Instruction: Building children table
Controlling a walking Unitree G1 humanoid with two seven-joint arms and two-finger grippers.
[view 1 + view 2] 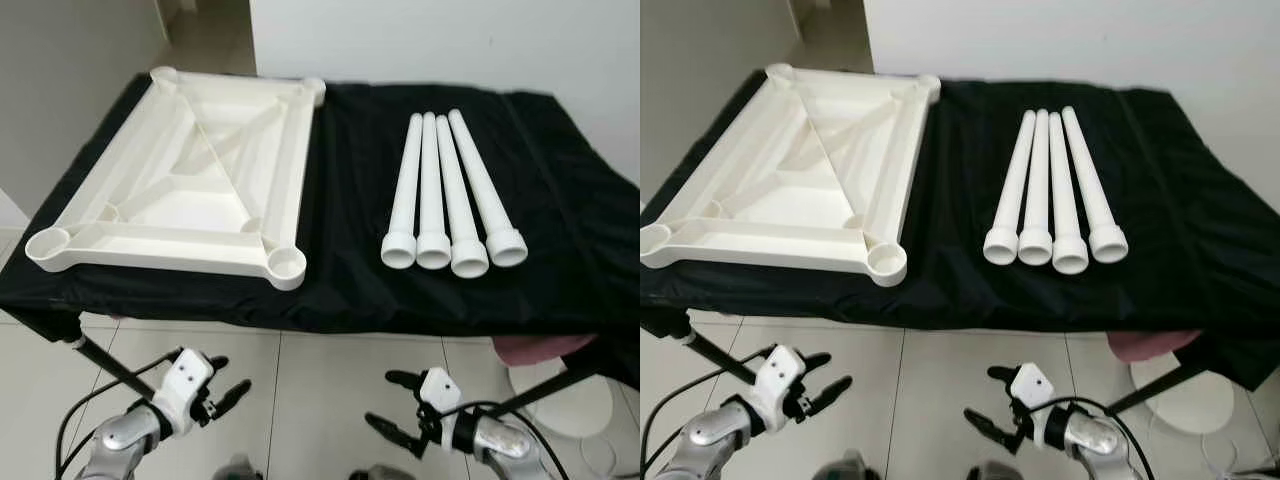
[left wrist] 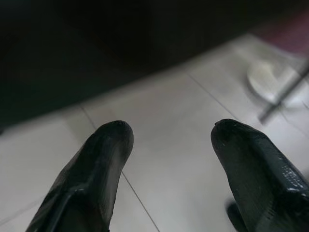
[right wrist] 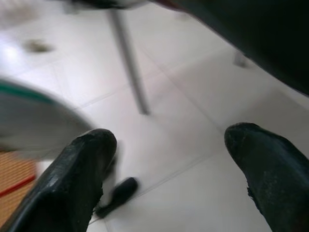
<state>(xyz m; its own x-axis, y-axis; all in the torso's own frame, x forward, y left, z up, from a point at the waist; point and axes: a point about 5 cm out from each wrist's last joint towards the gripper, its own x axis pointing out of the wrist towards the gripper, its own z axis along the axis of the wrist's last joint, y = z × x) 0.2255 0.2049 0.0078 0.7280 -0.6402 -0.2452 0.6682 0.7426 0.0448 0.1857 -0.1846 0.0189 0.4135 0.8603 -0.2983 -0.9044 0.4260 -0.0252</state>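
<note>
Left gripper [image 2: 169, 133], fingers spread, above pale floor tiles [image 2: 164, 106].

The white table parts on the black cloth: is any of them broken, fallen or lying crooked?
Nothing stands out. The tabletop lies flat, underside up, on the black cloth, its corner sockets empty. The four legs lie side by side to its right, none rolled away. Both grippers, left and right, hang open below the edge.
</note>
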